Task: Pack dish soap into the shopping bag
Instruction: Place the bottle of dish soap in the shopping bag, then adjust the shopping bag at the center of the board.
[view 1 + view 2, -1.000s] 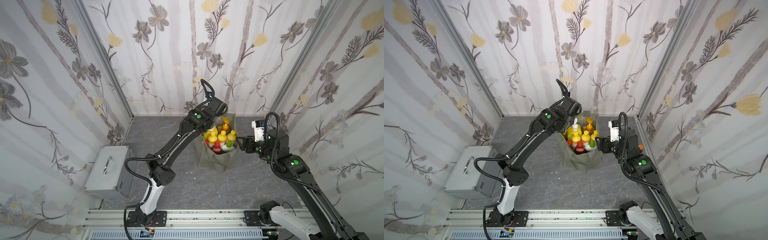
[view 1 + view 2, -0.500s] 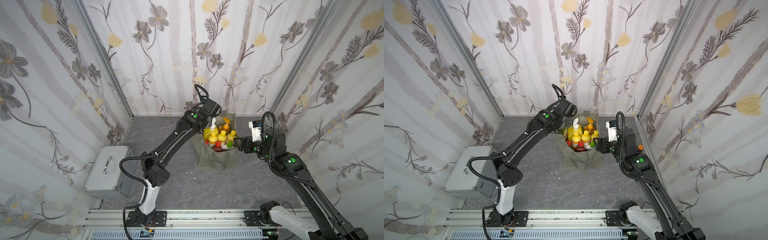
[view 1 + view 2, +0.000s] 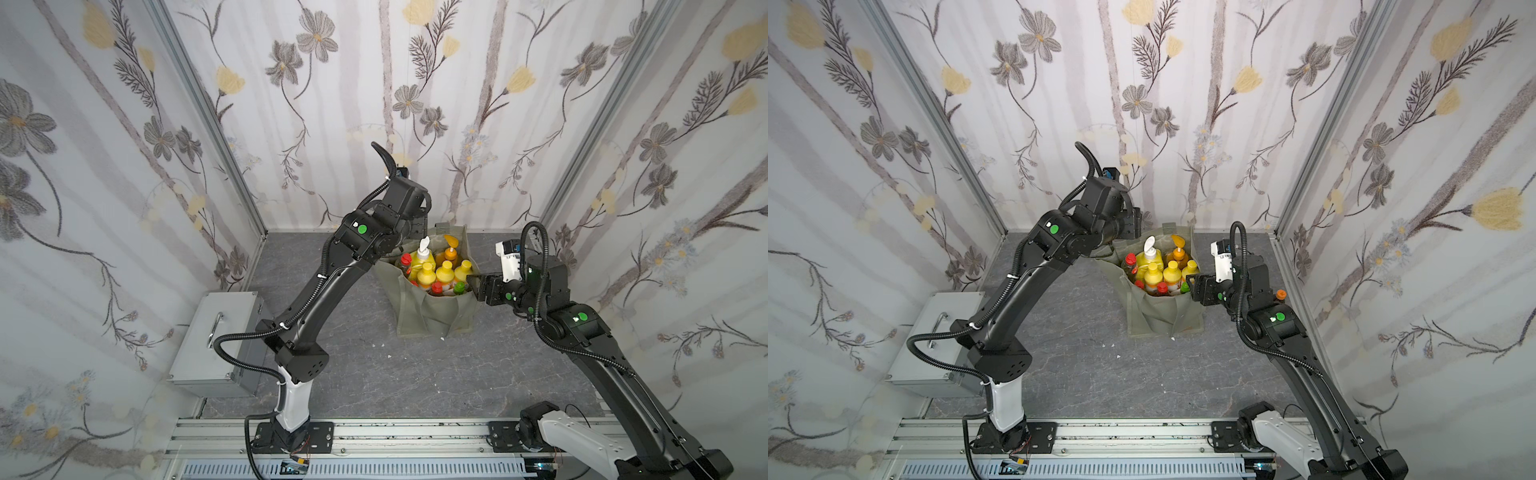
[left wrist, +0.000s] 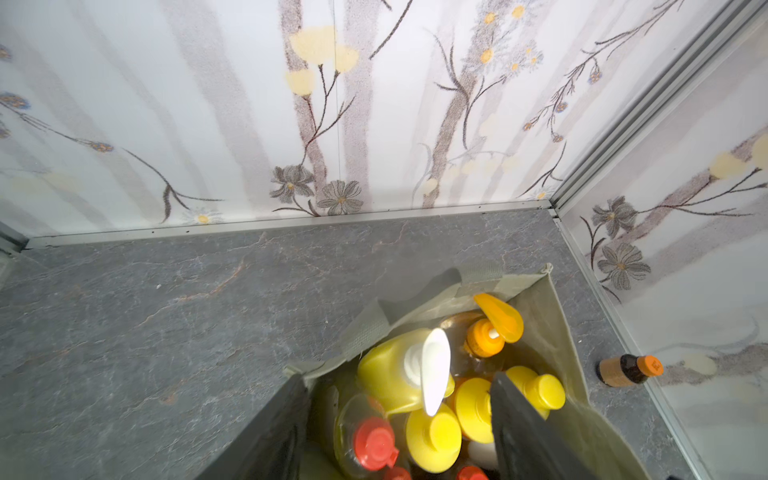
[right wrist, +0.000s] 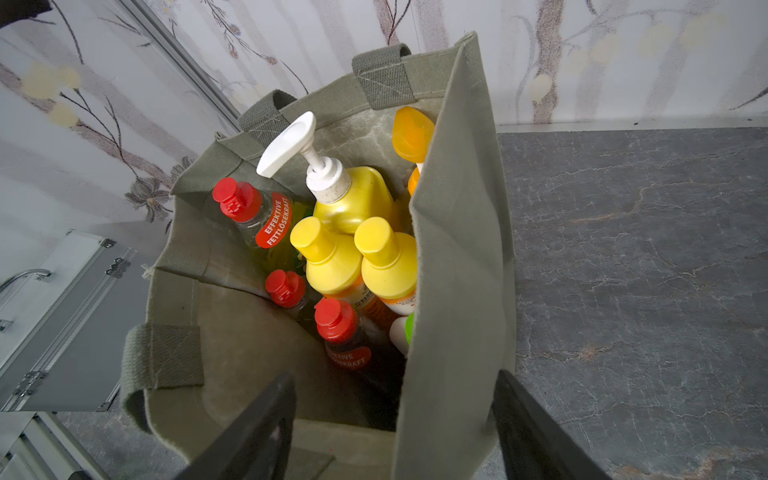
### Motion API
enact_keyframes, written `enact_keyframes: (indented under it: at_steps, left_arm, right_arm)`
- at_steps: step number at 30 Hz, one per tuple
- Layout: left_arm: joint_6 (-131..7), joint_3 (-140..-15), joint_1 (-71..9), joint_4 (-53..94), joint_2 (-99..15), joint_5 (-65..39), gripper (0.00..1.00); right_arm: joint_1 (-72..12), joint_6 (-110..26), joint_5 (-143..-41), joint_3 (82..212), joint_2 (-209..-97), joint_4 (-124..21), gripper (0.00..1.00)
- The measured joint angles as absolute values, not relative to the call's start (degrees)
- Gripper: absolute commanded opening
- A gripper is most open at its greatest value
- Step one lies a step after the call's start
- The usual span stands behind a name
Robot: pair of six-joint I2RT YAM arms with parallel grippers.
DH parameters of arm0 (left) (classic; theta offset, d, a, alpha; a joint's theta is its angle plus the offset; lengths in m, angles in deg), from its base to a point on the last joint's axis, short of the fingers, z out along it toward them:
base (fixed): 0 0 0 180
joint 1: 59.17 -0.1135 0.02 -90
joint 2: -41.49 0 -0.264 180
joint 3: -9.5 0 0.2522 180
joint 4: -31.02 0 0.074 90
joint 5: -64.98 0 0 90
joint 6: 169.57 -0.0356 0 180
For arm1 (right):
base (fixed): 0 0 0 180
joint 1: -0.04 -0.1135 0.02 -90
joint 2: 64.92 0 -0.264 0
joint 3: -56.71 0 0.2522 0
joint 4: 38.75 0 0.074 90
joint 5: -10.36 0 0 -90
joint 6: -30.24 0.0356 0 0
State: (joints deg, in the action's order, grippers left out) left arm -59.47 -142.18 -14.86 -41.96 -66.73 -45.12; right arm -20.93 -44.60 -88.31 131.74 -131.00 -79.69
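Overhead, a small booth shows three walls of pale wallpaper (image 3: 415, 104) printed with grey and yellow flowers, joined at the corners by aluminium posts. Its floor is a dark grey stone-patterned tabletop (image 3: 374, 374) with lighter veins. A slotted aluminium rail (image 3: 395, 432) runs along the near edge, and two black robot arms are bolted to it. A closed grey metal box (image 3: 216, 336) with a handle lies flat against the left wall.

Toward the back, right of centre, the boxy grey-green fabric shopping bag (image 3: 432, 311) stands upright, its mouth open to the ceiling and short strap handles on its rims. The dish soap bottles (image 3: 436, 270) are packed inside it, all upright, long axes vertical, caps up. A big yellow pump bottle (image 3: 424, 257) with a white spout and a big orange pump bottle (image 3: 451, 251) stand at the back. In front are smaller yellow-capped bottles (image 3: 426, 274), red-capped bottles (image 5: 237, 199) and a white green-capped bottle (image 3: 459, 286) by the right wall.

The left gripper (image 4: 399, 382) hangs over the bottle tops, fingers spread, holding nothing. The right gripper (image 5: 395, 376) sits at the bag's right rim, fingers spread on either side of the fabric wall without pinching it.

A small brown orange-capped bottle (image 4: 627, 369) sits by the right wall; its pose is unclear.
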Motion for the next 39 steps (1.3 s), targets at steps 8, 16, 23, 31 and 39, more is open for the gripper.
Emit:
enact_keyframes:
  at_steps: [8,16,23,31,39]
  left_arm:
    - [-56.04,-110.51,-27.56,-37.83,-50.82,-34.15,1.00]
    - [-54.90,-106.41,-29.46,-30.60,-52.48,-21.91,0.77]
    - [-54.92,-106.43,-30.51,-29.31,-53.36,-20.24,0.76]
    - [-54.79,-102.95,-33.61,-28.54,-52.11,-19.96,0.64]
    - [-54.14,-101.51,-33.52,-25.75,-54.34,-14.32,0.28]
  right_arm:
    - [-20.62,-44.62,-88.53,131.81,-131.48,-79.60,0.74]
    - [-24.66,-44.62,-90.62,135.66,-132.71,-79.58,0.73]
    - [-32.18,-45.78,-90.32,143.46,-140.31,-79.49,0.71]
    - [-35.72,-45.58,-89.64,149.53,-150.96,-76.36,0.62]
    - [-38.48,-44.82,-88.90,153.25,-161.19,-73.48,0.56]
